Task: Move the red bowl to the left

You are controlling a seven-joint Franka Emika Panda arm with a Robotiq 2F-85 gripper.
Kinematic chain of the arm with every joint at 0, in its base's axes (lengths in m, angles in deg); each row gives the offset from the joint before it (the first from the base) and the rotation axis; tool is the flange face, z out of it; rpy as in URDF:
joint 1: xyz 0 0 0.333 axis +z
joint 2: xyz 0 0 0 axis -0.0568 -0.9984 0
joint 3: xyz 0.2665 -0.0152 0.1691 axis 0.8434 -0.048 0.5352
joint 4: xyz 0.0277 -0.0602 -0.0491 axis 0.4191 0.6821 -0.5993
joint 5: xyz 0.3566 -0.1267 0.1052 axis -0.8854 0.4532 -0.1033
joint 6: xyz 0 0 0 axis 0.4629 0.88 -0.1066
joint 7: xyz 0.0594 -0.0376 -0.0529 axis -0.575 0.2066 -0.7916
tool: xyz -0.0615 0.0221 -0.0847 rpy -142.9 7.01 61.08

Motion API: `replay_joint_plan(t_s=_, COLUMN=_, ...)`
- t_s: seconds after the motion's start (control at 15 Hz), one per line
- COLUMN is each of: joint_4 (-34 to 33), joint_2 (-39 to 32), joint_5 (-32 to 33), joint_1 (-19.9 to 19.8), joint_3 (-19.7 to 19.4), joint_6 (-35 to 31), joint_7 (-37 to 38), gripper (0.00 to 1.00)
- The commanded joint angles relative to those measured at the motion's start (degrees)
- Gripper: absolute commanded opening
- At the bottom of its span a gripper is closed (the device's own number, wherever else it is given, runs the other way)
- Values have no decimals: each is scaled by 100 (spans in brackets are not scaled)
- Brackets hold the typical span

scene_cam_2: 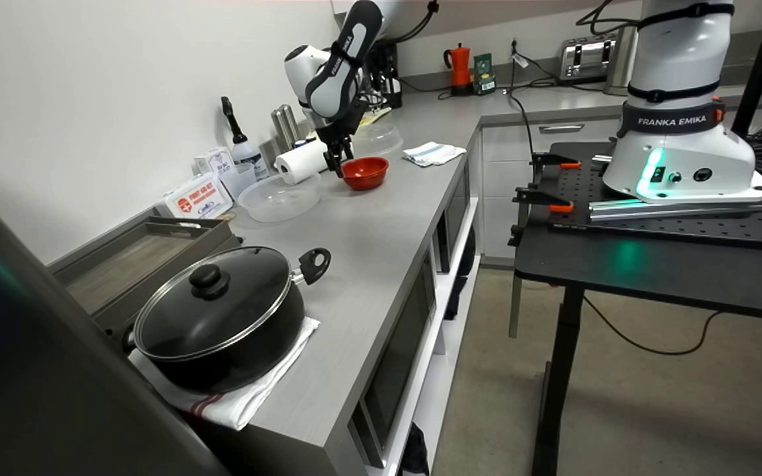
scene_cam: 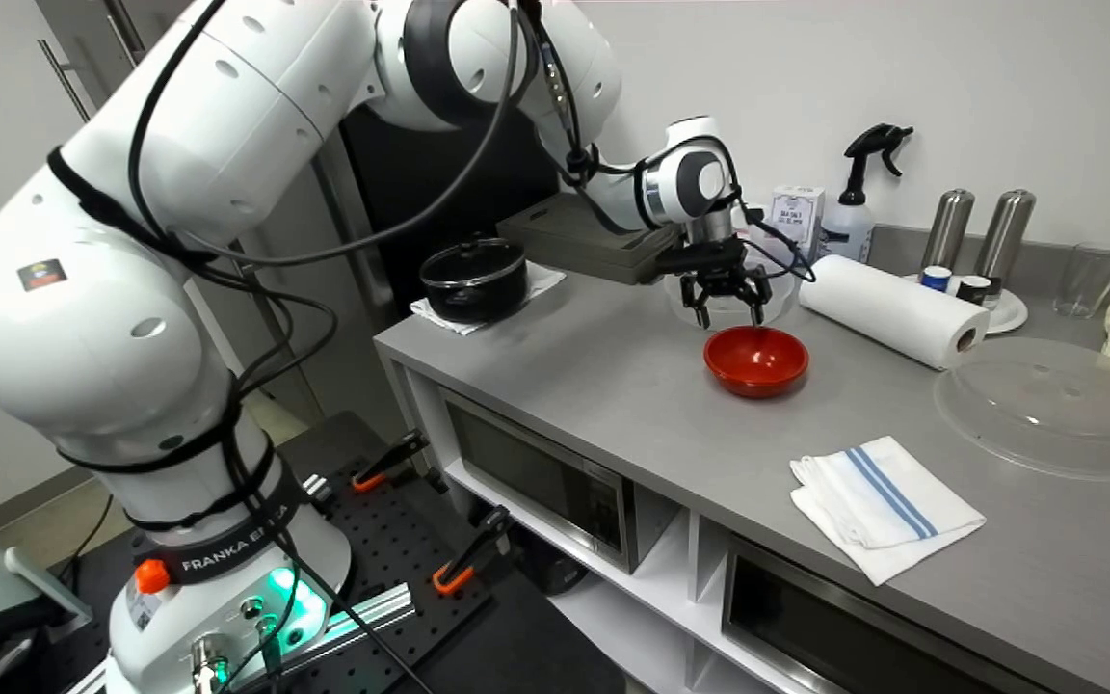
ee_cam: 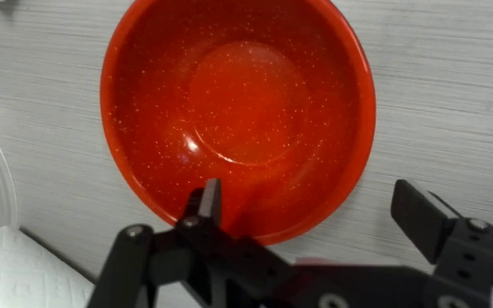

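The red bowl (scene_cam: pixel 755 361) is round, shallow and glossy. It sits upright on the grey counter and shows in both exterior views (scene_cam_2: pixel 365 173). In the wrist view the red bowl (ee_cam: pixel 246 107) fills the upper middle and looks empty. My gripper (scene_cam: pixel 730 320) is just above the bowl's edge, on the wall side; it also shows in an exterior view (scene_cam_2: pixel 340 166). In the wrist view the gripper (ee_cam: pixel 308 183) is open. One finger is over the bowl's inside and the other is over the counter outside the rim. I cannot tell whether a finger touches the bowl.
A paper towel roll (scene_cam: pixel 887 310) lies behind the bowl. A clear round container (scene_cam_2: pixel 282 198) stands beside the bowl. A folded towel (scene_cam: pixel 887 501) and a clear lid (scene_cam: pixel 1051 410) are on the counter. A black pot (scene_cam: pixel 473 280) and a grey tray (scene_cam: pixel 584 236) are at the far end.
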State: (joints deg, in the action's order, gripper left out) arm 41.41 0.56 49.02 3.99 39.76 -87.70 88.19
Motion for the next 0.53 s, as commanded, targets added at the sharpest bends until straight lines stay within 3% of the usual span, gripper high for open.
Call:
replay_joint_plan(t_s=0.0, joint_4=-389, joint_2=-285, joint_5=-183, joint_1=-20, joint_3=21, joint_6=263, joint_7=-206, gripper=100)
replay_joint_plan(t_s=0.47, joint_4=-479, joint_2=-444, joint_5=-272, joint_1=-53, joint_3=42, joint_6=347, joint_7=-306, gripper=99)
